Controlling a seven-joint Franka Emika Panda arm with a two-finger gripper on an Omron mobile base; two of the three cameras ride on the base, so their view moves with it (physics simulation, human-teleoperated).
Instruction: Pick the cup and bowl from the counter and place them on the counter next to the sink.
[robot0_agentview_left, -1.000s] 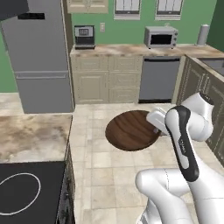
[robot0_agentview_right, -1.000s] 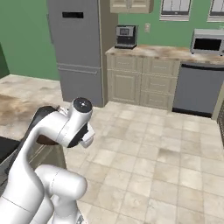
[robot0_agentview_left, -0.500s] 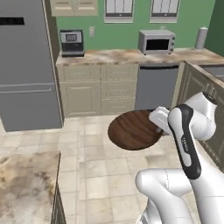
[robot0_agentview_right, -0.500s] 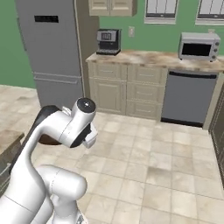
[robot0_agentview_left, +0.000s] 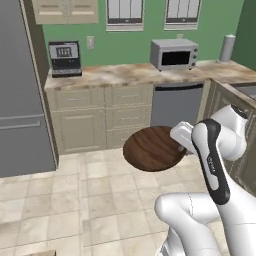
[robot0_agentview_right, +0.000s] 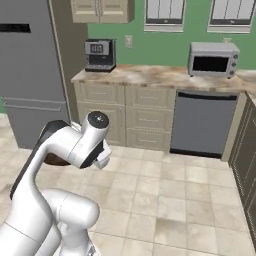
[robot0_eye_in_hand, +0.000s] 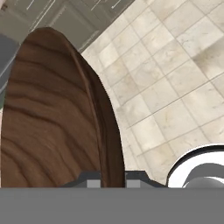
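I count one bowl (robot0_agentview_left: 152, 148) (dark wood grain), held aloft above the floor tiles (robot0_agentview_left: 75, 200). My end effector (robot0_eye_in_hand: 113, 177) is clamped on its rim, arm folded close.

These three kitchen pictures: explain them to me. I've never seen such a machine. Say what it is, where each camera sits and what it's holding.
It is a white robot arm on a driving base in a rendered kitchen. Two cameras ride on the base behind the arm, one to its left, one to its right. The third sits on the hand and looks along its fingers. The hand is shut on the rim of a wide brown wooden bowl, carried in the air above the tiled floor. In the hand view the bowl looms large because it is so close. Behind, the counter carries a coffee machine and a microwave.
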